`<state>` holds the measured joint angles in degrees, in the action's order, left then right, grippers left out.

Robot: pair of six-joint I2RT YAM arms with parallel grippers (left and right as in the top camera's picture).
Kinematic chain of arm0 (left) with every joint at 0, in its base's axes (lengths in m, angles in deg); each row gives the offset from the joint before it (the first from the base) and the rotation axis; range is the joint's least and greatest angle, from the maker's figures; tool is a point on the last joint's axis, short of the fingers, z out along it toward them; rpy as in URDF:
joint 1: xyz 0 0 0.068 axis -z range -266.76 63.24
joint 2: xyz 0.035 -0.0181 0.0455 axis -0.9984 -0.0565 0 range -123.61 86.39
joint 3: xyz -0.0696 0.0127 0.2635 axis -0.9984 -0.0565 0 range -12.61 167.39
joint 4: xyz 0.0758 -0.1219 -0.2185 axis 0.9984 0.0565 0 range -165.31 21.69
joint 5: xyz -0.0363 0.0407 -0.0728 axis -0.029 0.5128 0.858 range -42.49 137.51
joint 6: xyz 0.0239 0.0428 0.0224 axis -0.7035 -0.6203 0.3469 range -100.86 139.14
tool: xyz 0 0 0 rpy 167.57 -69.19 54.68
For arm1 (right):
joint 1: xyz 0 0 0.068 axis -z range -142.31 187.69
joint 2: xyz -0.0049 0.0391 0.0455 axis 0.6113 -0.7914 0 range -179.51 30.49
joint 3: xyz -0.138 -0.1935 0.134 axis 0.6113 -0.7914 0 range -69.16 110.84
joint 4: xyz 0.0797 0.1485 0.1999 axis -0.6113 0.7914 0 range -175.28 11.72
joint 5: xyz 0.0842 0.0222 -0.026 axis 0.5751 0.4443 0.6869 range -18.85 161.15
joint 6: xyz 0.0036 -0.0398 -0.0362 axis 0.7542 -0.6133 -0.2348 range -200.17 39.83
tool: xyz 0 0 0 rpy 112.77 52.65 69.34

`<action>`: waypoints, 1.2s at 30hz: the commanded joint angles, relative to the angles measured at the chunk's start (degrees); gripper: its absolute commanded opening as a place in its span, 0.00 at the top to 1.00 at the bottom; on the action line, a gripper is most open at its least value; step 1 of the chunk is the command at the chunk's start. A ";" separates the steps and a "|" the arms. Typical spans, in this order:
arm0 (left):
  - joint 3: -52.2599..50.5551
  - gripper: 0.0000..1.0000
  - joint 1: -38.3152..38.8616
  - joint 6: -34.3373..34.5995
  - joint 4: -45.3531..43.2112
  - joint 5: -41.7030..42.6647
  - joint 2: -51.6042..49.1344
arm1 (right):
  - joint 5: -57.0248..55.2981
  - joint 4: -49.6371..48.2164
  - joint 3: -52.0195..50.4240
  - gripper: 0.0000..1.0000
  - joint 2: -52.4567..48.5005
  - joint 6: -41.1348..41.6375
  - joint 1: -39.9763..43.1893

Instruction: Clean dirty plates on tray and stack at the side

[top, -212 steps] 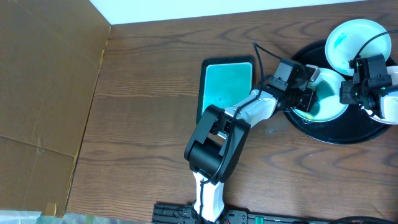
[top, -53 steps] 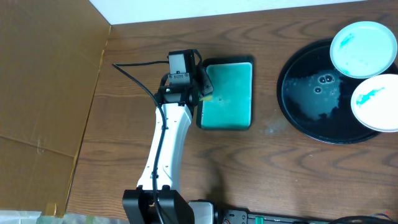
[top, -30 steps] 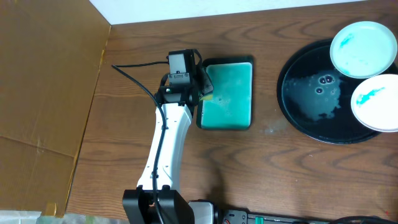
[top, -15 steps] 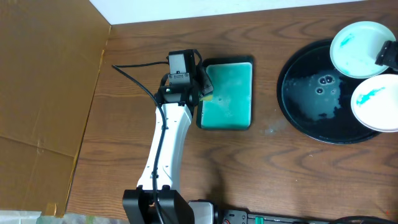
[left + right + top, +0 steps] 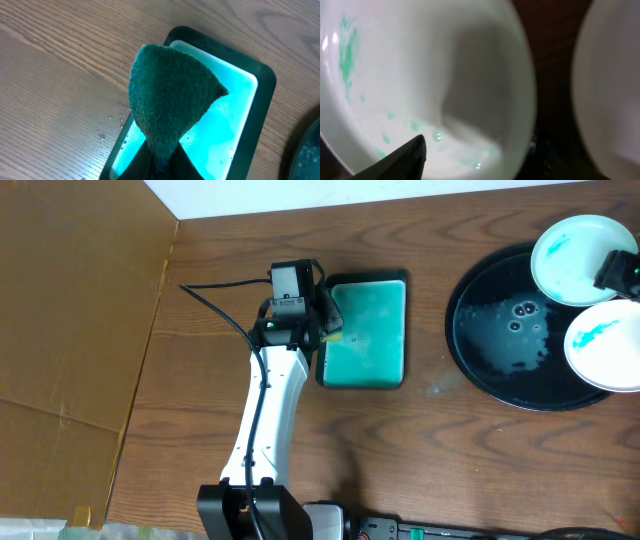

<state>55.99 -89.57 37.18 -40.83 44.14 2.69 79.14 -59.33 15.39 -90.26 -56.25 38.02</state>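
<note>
Left gripper (image 5: pixel 159 161) clamped on sponge (image 5: pixel 170 95), at dish (image 5: pixel 235 125) left edge. Right gripper (image 5: pixel 620 272) over far plate (image 5: pixel 570 245); I can't tell jaw gap. Near plate (image 5: pixel 605 345) beside it, both overlapping tray's right rim, table's far-right corner. Plates rigid, likely slick and chippable: I'd pinch rim.
</note>
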 commanded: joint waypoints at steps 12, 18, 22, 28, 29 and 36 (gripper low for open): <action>-0.09 0.93 -0.17 0.31 -0.02 -0.26 -0.11 | 0.00 -0.46 -0.15 0.45 -2.08 -1.46 -1.20; -0.09 0.93 -0.17 0.31 -0.02 -0.26 -0.11 | -1.07 -2.23 -0.20 0.67 -2.32 -1.46 -1.27; -0.09 0.93 -0.17 0.31 -0.02 -0.26 -0.11 | -1.05 -2.60 -0.20 0.83 -2.32 -1.55 -1.66; -0.09 0.93 -0.17 0.31 -0.07 0.13 -0.11 | 5.20 -2.78 -0.20 0.99 -2.32 -5.75 -2.51; -0.09 0.93 -0.17 0.26 -0.24 0.74 -0.11 | 6.78 -2.84 -0.17 0.99 -2.32 -6.86 -2.69; -0.09 0.93 -0.04 -0.15 -1.55 4.68 -0.17 | 23.10 1.66 0.20 0.99 -0.76 -9.49 -2.51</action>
<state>55.99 -89.57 37.16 -42.15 46.74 2.69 91.80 -59.31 15.39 -91.92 -62.98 35.95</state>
